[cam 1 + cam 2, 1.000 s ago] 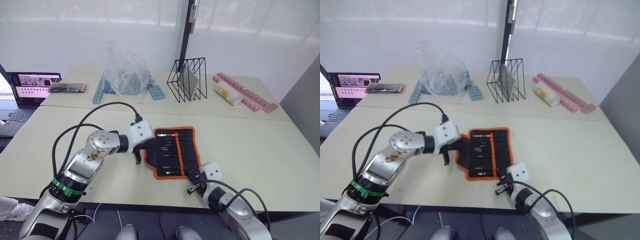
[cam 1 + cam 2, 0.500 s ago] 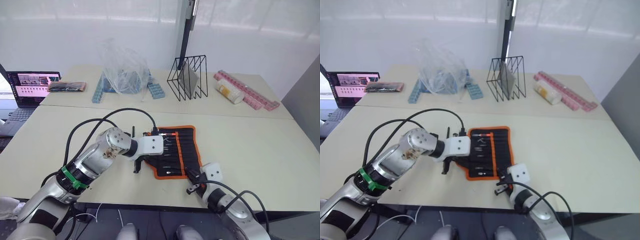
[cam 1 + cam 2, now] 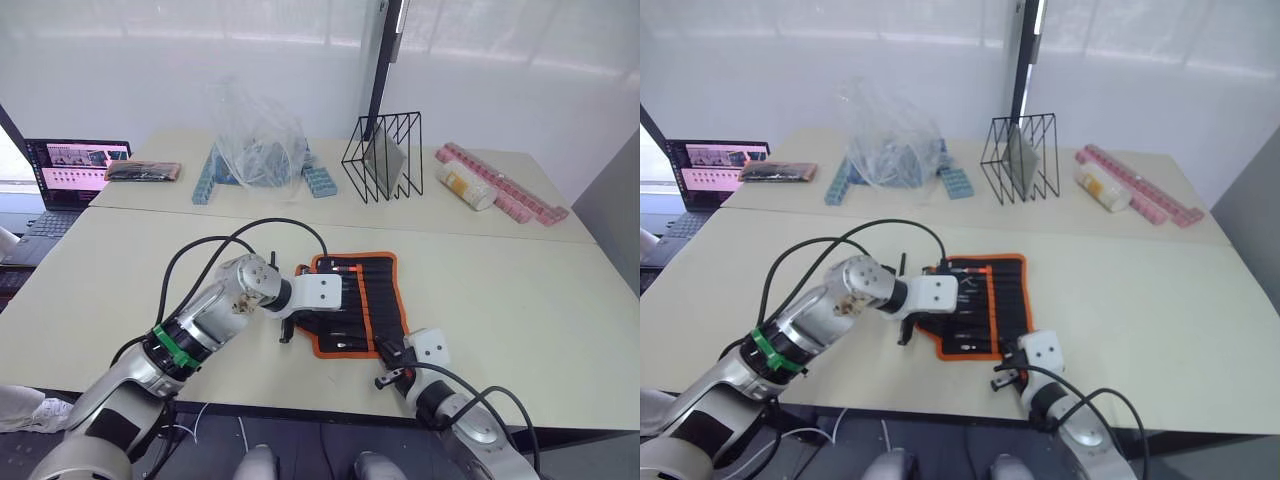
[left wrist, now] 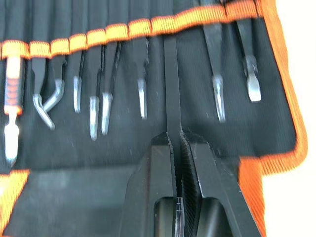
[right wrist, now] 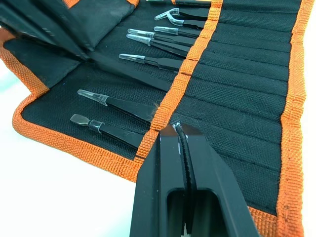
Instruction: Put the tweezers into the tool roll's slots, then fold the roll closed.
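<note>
The tool roll lies open and flat on the near table, black with orange binding. My left gripper hovers over the roll's left part, shut on one slim black pair of tweezers. Its back end runs up under the orange band that crosses the slots. Several other tweezers with silver tips sit in neighbouring slots. My right gripper is shut with nothing in it, its tips resting on the orange band by the roll's near right corner.
Beyond the table's left edge stands a laptop; on the far table stand a flat black-orange packet, a clear plastic bag over blue trays, a black wire rack, a pale jar and pink strips.
My left arm has reached to the right, from the roll's left edge to over its inner face. The camera has shifted a little. The right gripper has stayed put.
</note>
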{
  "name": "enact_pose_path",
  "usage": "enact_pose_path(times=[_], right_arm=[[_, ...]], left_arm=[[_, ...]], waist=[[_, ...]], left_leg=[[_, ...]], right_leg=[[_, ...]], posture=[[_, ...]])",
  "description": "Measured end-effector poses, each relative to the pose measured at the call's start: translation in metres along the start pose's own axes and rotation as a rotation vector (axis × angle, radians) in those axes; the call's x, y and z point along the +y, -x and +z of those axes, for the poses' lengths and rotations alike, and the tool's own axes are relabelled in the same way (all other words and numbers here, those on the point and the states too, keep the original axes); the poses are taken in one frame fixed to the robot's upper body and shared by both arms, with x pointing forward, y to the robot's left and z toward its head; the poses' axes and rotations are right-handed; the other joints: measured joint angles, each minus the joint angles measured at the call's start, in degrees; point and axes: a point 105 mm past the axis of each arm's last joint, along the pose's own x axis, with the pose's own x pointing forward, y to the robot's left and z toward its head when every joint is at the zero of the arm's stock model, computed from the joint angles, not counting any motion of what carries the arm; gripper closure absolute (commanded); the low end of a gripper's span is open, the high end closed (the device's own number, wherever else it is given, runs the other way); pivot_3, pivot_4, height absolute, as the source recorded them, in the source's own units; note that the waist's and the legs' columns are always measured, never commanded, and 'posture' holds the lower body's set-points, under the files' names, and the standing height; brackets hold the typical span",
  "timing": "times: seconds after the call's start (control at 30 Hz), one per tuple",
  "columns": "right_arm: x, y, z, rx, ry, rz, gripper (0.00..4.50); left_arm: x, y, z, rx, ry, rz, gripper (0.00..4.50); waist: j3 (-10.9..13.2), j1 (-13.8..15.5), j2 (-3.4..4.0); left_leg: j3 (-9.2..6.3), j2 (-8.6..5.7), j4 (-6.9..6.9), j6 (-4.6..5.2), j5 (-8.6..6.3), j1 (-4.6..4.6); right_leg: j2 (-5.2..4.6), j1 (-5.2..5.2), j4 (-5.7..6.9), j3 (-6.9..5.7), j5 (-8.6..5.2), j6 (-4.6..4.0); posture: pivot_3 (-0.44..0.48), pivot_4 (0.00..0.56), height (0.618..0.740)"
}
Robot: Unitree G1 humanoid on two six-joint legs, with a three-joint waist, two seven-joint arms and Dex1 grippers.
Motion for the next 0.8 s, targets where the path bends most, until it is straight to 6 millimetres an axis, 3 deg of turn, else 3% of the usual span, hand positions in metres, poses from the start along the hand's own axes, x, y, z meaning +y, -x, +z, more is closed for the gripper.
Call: enact_pose_path(times=[0.2, 0.5, 0.57, 0.7, 0.8], right_arm=[[0.002, 0.0, 0.0, -0.003, -0.003, 0.003, 4.5], [0.003, -0.001, 0.001, -0.002, 0.004, 0.006, 4.5], [0.004, -0.002, 0.001, -0.004, 0.006, 0.014, 4.5], [0.004, -0.002, 0.001, 0.0, 0.019, 0.024, 4.5], [0.003, -0.002, 0.0, 0.006, 0.023, 0.022, 4.5]], left_arm=[[0.006, 0.016, -0.004, -0.029, 0.078, -0.002, 4.47], [0.021, 0.072, 0.005, -0.219, 0.284, 0.062, 4.47], [0.02, 0.082, -0.009, -0.207, 0.347, 0.105, 4.47], [0.012, 0.093, -0.06, -0.107, 0.518, 0.223, 4.47], [0.012, 0.106, -0.085, -0.089, 0.616, 0.353, 4.47]], waist=[[0.03, -0.29, 0.04], [0.04, -0.42, 0.04], [0.06, -0.85, 0.08], [0.14, -1.24, 0.12], [0.23, -1.07, 0.01]], left_leg=[[-0.01, 0.02, 0.0, 0.0, 0.0, -0.02], [-0.02, 0.03, 0.0, 0.0, 0.0, 0.01], [-0.02, 0.04, -0.01, 0.0, 0.0, 0.04], [-0.07, 0.04, -0.04, 0.0, 0.0, 0.02], [-0.09, 0.04, -0.04, 0.0, 0.0, 0.02]], right_leg=[[0.03, -0.05, 0.05, -0.01, 0.01, -0.02], [0.02, -0.04, 0.08, -0.02, 0.0, -0.02], [0.03, -0.04, 0.11, -0.01, 0.0, -0.03], [0.01, -0.06, 0.13, -0.05, 0.03, -0.13], [-0.03, -0.05, 0.13, -0.1, 0.05, -0.16]], posture=[[0.0, 0.15, 0.705], [0.0, 0.15, 0.705], [0.0, 0.15, 0.705], [0.0, 0.15, 0.705], [0.0, 0.15, 0.705]])
